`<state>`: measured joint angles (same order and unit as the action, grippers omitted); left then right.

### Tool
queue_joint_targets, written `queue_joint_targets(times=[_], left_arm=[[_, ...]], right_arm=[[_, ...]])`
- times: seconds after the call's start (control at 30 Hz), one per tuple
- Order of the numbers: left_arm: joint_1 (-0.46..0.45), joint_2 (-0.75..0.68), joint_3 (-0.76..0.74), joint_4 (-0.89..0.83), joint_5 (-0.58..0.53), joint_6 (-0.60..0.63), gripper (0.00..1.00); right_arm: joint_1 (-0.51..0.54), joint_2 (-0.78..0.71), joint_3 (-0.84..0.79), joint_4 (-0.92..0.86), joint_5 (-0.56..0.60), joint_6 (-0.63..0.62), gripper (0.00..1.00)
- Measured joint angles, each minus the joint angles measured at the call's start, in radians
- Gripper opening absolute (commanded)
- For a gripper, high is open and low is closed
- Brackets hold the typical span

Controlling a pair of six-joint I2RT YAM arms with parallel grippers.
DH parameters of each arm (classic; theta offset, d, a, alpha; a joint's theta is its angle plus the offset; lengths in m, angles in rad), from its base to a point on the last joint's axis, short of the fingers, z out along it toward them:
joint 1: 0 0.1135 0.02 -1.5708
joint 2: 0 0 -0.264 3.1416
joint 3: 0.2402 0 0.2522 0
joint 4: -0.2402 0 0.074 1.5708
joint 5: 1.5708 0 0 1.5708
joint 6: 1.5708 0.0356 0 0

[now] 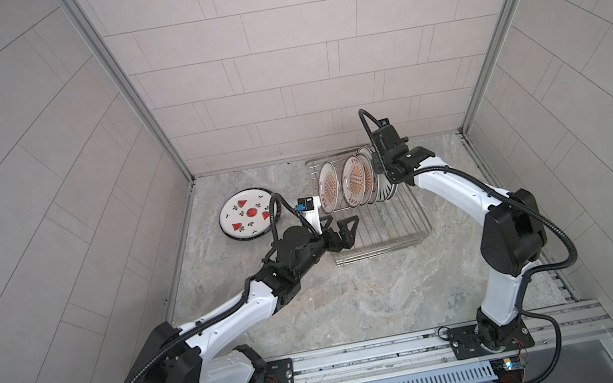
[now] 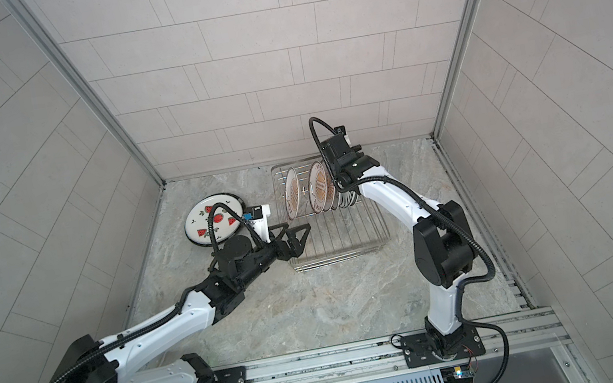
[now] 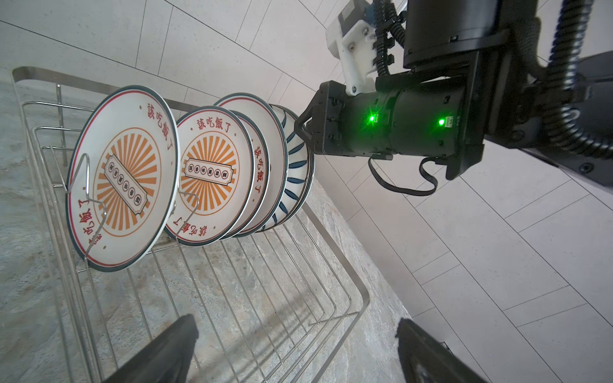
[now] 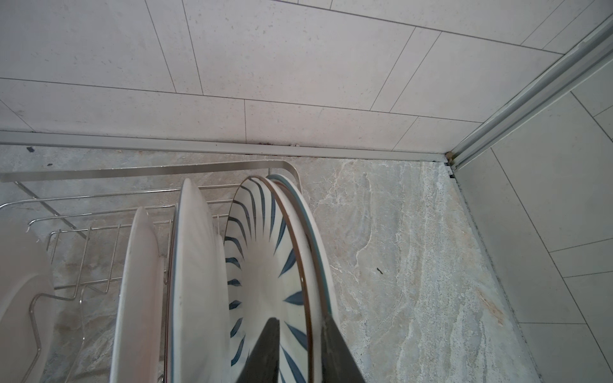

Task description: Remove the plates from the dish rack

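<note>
The silver wire dish rack [image 1: 387, 229] [image 2: 346, 236] stands at the back of the counter. Several plates stand upright in its far end: orange sunburst plates with red lettering [image 3: 122, 179] [image 3: 209, 175] [image 1: 328, 186], then blue-striped ones [image 3: 295, 165]. My right gripper [image 4: 300, 323] reaches down over the striped plate [image 4: 265, 265], its jaws narrow, one finger on each side of the rim; contact is unclear. My left gripper [image 1: 340, 229] [image 3: 295, 325] hangs wide open and empty over the rack's bare near-left part. A watermelon plate [image 1: 247, 213] [image 2: 213, 221] lies flat left of the rack.
Tiled walls close in the marble counter [image 1: 356, 298] at the back and both sides. The rack's back rail [image 4: 132, 172] runs close to the rear wall. The rack's near half [image 3: 265, 282] holds only bare wires.
</note>
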<state>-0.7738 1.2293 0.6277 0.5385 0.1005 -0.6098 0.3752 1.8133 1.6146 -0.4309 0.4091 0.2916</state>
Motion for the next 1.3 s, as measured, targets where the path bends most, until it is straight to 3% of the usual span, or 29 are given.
queue_joint_targets(times=[0.33,0.87,1.1,1.3], left_arm=[[-0.016,0.002,-0.030,0.031,-0.042,0.007,1.00],[-0.021,0.022,-0.034,0.033,-0.106,0.015,1.00],[-0.021,0.026,-0.034,0.032,-0.111,0.016,1.00],[-0.021,0.035,-0.034,0.032,-0.110,0.015,1.00]], right_arm=[[0.010,0.059,0.026,-0.007,0.073,-0.004,0.23],[-0.005,0.116,0.077,-0.030,-0.026,0.063,0.21],[-0.006,0.115,0.075,-0.017,-0.047,0.059,0.13],[-0.006,0.119,0.065,0.009,-0.051,0.090,0.22]])
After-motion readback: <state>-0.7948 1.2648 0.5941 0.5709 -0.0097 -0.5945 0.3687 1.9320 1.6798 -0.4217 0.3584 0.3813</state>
